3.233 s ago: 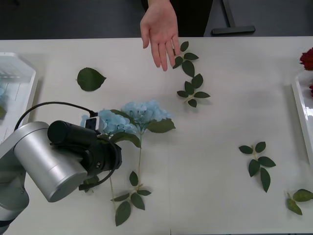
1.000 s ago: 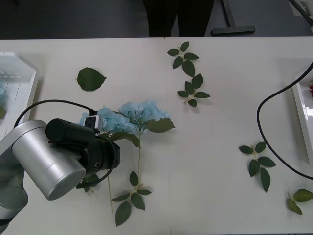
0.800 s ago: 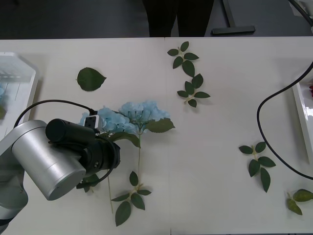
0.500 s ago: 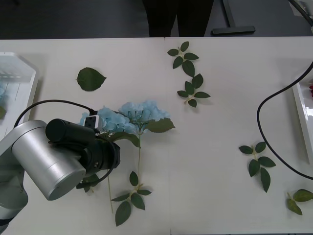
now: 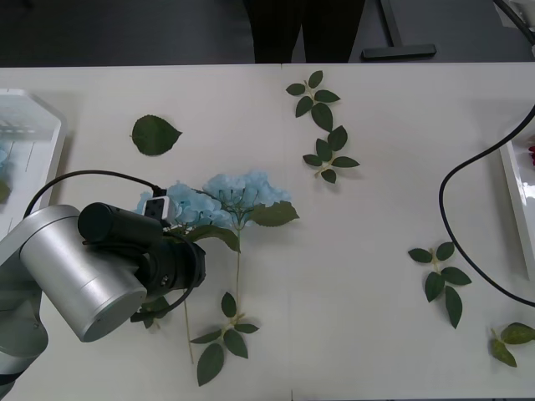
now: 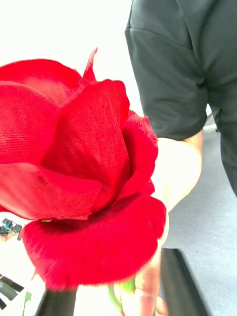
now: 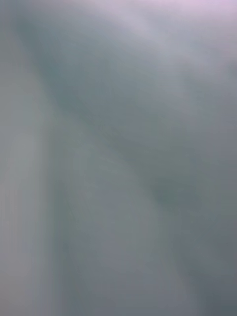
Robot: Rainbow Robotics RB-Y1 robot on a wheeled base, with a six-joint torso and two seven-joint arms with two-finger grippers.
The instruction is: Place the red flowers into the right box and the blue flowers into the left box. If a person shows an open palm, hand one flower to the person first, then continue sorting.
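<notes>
A red flower (image 6: 74,163) stands close before the right wrist camera. A person's hand (image 6: 148,284) holds its stem between the black fingers (image 6: 177,281) of my right gripper (image 6: 116,291), which is open. Another red flower (image 5: 531,151) peeks in at the right box (image 5: 517,188). Two blue flowers (image 5: 242,192) lie mid-table, heads together and stems towards me. My left arm (image 5: 92,276) hangs low over their stems, and its wrist hides the gripper. The left box (image 5: 38,125) sits at the far left with a bit of blue inside.
Loose green leaf sprigs (image 5: 322,125) lie at the back centre, and others (image 5: 443,276) at the right front. A single large leaf (image 5: 153,134) lies at the back left. A black cable (image 5: 456,225) loops over the table's right side.
The open palm held over the table's far edge 3.2 s ago is gone. The black cable has come in on the right. Nothing has moved over the last second.
</notes>
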